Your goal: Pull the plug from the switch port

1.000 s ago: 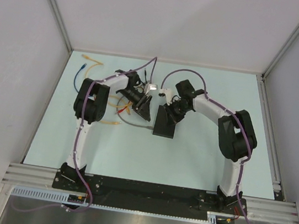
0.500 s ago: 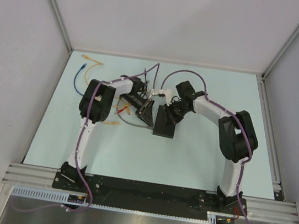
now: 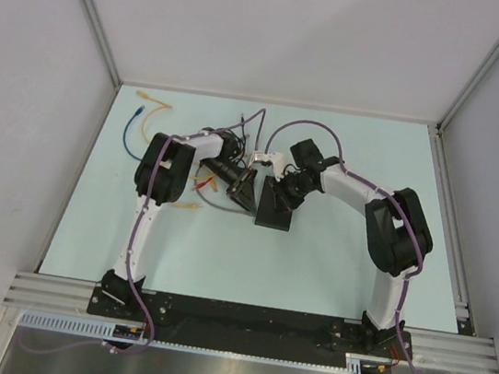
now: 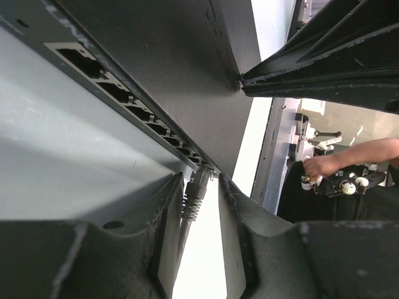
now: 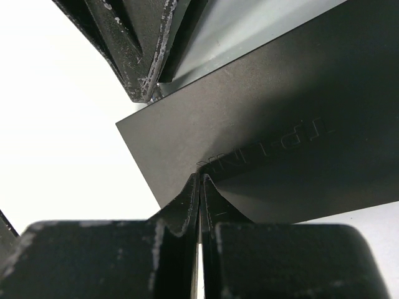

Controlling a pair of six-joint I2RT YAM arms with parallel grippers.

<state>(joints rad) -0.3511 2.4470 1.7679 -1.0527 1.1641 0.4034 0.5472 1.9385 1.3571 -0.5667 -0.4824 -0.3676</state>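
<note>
The switch (image 3: pixel 276 211) is a flat matte-black box lying mid-table between my arms. In the left wrist view its port row (image 4: pixel 118 93) runs along one edge, and a grey plug (image 4: pixel 194 198) with a ribbed boot sits in the end port. My left gripper (image 4: pixel 201 180) is open with a finger on each side of the plug; the left finger is close against the boot and there is a gap to the right one. In the top view it (image 3: pixel 250 194) is at the switch's left edge. My right gripper (image 5: pixel 200 177) is shut and empty, its tips pressed on the switch's top face (image 5: pixel 268 124).
A grey cable (image 3: pixel 219 207) loops left of the switch. Loose yellow (image 3: pixel 154 108) and blue (image 3: pixel 133 124) cables lie at the back left, and a yellow-tipped plug (image 3: pixel 187 204) lies near my left arm. A person's arm (image 4: pixel 349 162) shows beyond the table.
My left gripper has moved right, up to the switch's port edge, and now straddles the plug. My right gripper stays on the switch, its arm shifted slightly.
</note>
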